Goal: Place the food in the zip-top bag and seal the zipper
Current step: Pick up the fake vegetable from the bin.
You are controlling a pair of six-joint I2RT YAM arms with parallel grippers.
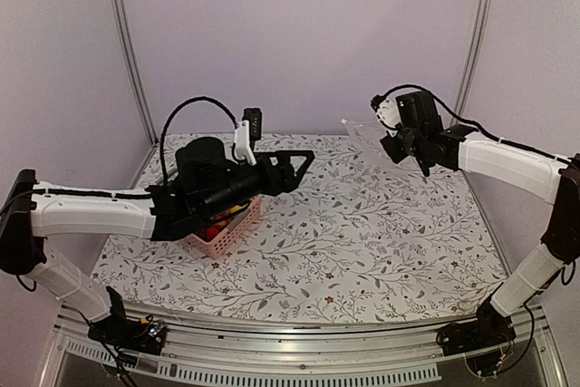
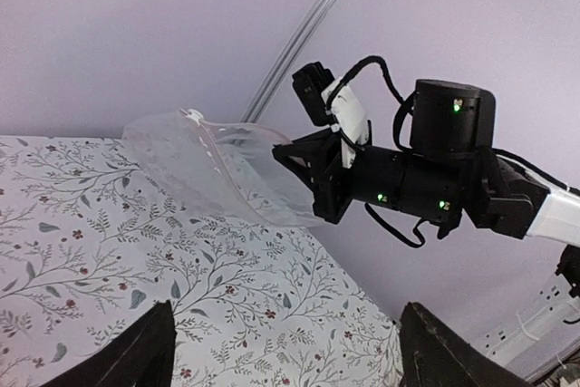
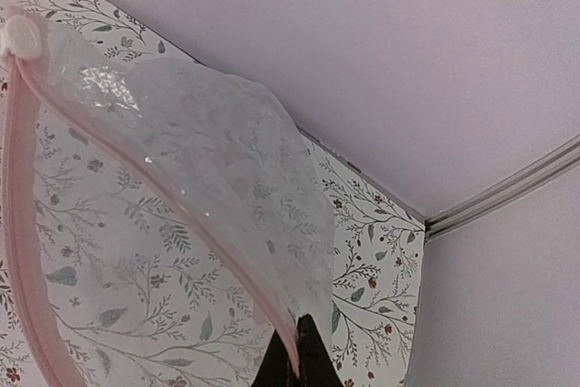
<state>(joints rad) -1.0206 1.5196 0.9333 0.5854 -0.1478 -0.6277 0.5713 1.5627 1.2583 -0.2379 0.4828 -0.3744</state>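
The clear zip-top bag [image 1: 362, 136] hangs in the air at the back right, above the table. My right gripper [image 1: 392, 148] is shut on its mouth edge. In the right wrist view the fingers [image 3: 304, 362] pinch the pinkish zipper [image 3: 136, 168], and a white slider [image 3: 20, 35] sits at the strip's far end. The bag [image 2: 204, 165] and the right gripper [image 2: 313, 178] also show in the left wrist view. My left gripper [image 1: 294, 169] is open and empty, held above the table and facing the bag. The food [image 1: 220, 221], red and yellow pieces, lies in the pink basket [image 1: 237, 233], mostly hidden under my left arm.
The table wears a floral cloth [image 1: 362, 242]. Metal frame posts [image 1: 127, 43] stand at the back corners against lilac walls. The pink basket stands at the left middle, under my left forearm.
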